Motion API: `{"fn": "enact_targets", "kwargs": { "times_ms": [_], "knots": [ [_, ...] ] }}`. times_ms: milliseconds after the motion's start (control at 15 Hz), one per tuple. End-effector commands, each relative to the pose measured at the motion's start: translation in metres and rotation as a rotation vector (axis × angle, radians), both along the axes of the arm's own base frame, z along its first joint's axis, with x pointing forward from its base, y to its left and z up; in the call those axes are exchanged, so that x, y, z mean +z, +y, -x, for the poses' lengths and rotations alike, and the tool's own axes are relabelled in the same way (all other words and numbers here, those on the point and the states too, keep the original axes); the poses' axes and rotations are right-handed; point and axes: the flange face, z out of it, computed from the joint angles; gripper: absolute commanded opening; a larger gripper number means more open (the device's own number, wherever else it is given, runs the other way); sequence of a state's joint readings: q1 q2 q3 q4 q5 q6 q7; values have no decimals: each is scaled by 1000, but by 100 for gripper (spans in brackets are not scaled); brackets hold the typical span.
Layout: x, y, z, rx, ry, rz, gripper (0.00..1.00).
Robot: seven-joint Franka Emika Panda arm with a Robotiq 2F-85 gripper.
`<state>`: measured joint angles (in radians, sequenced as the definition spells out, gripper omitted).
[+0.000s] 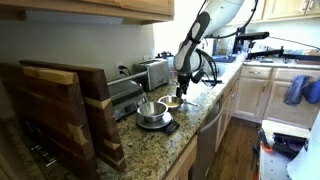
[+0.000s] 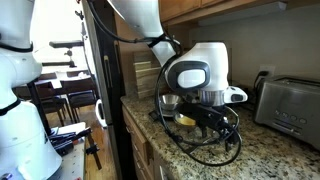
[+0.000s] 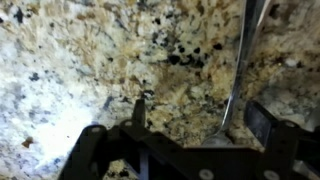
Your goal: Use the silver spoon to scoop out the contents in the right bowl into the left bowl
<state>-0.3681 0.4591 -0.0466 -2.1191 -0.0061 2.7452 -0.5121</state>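
In the wrist view the silver spoon lies on the speckled granite counter, its thin handle running up and away and its scoop close under the gripper body. My gripper hangs over it, open. The spoon lies between the fingers, nearer the right one, and neither finger touches it. In an exterior view the gripper points down at the counter just past the bowls. The large steel left bowl sits on a dark scale. The smaller right bowl stands beside it and shows a tan-yellow inside. No contents can be made out apart from that colour.
A steel toaster stands against the back wall, also seen in an exterior view. Wooden boards and a steel appliance fill the near end of the counter. Black cables loop beneath the wrist. The counter edge drops to the floor.
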Motion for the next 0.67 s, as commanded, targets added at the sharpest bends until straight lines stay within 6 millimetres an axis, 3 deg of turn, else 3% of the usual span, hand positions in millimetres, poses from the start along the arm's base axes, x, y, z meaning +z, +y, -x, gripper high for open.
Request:
{"fn": "enact_targets", "kwargs": {
  "times_ms": [0, 600],
  "knots": [
    [-2, -17, 7, 2, 13, -7, 100],
    [0, -35, 16, -20, 11, 12, 100]
  ]
}}
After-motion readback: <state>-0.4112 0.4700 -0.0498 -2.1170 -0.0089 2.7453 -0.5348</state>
